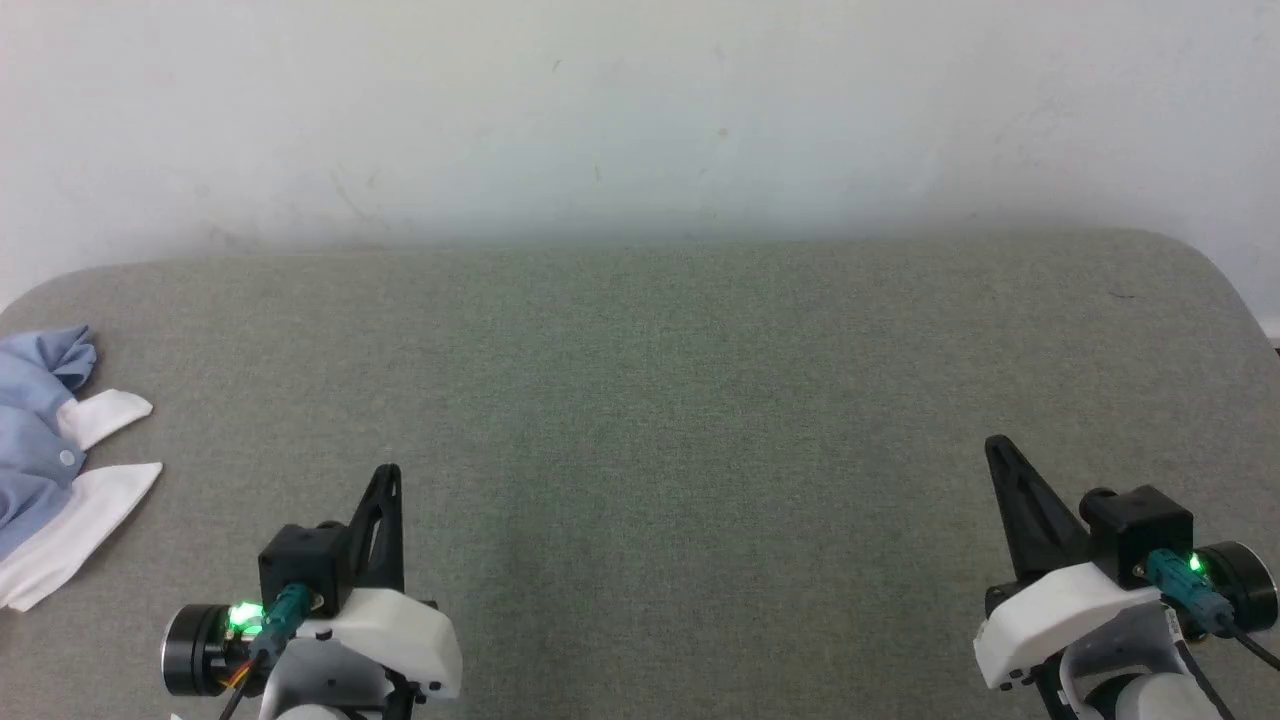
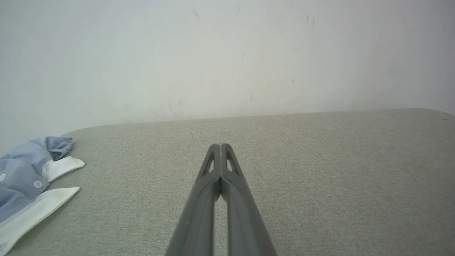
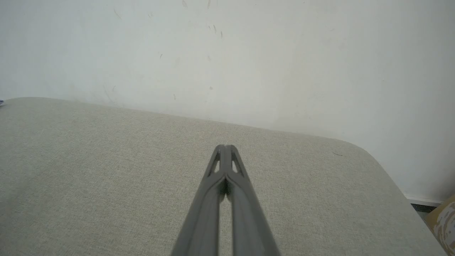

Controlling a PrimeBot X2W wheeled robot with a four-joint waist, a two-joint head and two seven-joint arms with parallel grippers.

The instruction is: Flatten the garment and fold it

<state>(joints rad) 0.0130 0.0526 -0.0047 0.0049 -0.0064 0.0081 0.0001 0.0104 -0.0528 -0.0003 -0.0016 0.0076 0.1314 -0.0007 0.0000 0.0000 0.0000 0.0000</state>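
Garment (image 1: 35, 450), light blue with white trim, lies bunched at the far left edge of the grey fabric-covered bench (image 1: 640, 400), partly cut off by the head view; the left wrist view shows its buttons and white panels rumpled (image 2: 21, 177). Right of it, near but not touching, the left claw (image 1: 388, 475) hovers clenched and empty, its two fingers pressed together at the tips (image 2: 220, 145). Across a wide bare stretch of bench, the right claw (image 1: 995, 445) is likewise clenched on nothing (image 3: 225, 146), well apart from the garment. Flattening seems not yet begun; the step in hand looks like the approach. The next move probably calls for the left claw to part its fingers, reach leftward to the cloth, and draw it toward mid-bench for spreading.
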